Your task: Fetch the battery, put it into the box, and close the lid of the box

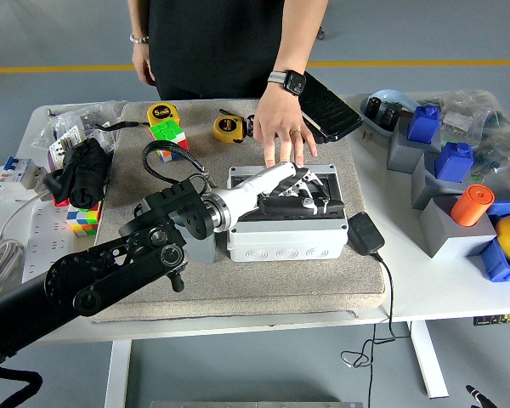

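The grey junction box stands on the beige mat with its lid down flat. My left hand lies on top of the lid, fingers spread and holding nothing. The battery is hidden; I cannot see inside the box. A person's hand with a watch rests on the mat just behind the box, fingertips at its far edge. My right hand is out of view.
A black adapter with a cable lies right of the box. Yellow tape measures, Rubik's cubes, a black phone. Grey and blue blocks and an orange cylinder stand at the right. Clutter at the left edge.
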`<act>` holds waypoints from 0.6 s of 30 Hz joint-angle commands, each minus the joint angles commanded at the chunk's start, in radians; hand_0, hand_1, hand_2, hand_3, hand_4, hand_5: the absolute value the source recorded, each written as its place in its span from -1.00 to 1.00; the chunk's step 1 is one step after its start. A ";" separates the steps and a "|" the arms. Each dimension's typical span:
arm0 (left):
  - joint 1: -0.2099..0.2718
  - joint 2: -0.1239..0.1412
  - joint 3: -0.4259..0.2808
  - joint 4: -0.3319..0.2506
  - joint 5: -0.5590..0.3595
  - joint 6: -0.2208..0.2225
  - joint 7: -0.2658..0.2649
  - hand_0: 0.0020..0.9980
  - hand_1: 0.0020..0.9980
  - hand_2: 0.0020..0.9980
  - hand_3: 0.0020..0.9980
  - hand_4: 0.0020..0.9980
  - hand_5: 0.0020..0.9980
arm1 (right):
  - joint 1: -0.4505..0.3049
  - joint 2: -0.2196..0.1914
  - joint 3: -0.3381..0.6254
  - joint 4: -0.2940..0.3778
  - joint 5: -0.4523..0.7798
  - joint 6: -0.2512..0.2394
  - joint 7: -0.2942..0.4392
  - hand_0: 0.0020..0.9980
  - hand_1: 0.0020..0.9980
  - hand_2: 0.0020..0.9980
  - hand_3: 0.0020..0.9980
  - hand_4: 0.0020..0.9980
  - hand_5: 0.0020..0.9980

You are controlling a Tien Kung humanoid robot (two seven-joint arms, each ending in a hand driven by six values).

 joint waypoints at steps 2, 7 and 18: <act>0.002 0.002 -0.002 -0.008 -0.005 0.007 -0.011 -0.53 -0.14 -0.03 0.20 1.00 0.39 | 0.000 0.000 0.001 0.000 0.000 0.000 0.000 0.16 0.28 0.30 0.16 0.90 -0.02; 0.007 0.010 -0.044 -0.052 -0.048 0.049 -0.057 -0.53 -0.12 -0.01 0.19 1.00 0.39 | 0.000 0.000 0.001 0.000 -0.001 -0.001 0.000 0.16 0.28 0.30 0.16 0.90 -0.02; 0.066 0.035 -0.193 -0.070 -0.185 0.185 -0.211 -0.21 0.18 0.17 0.24 1.00 0.35 | 0.001 0.001 0.001 0.000 0.000 -0.002 0.000 0.16 0.28 0.30 0.16 0.90 -0.02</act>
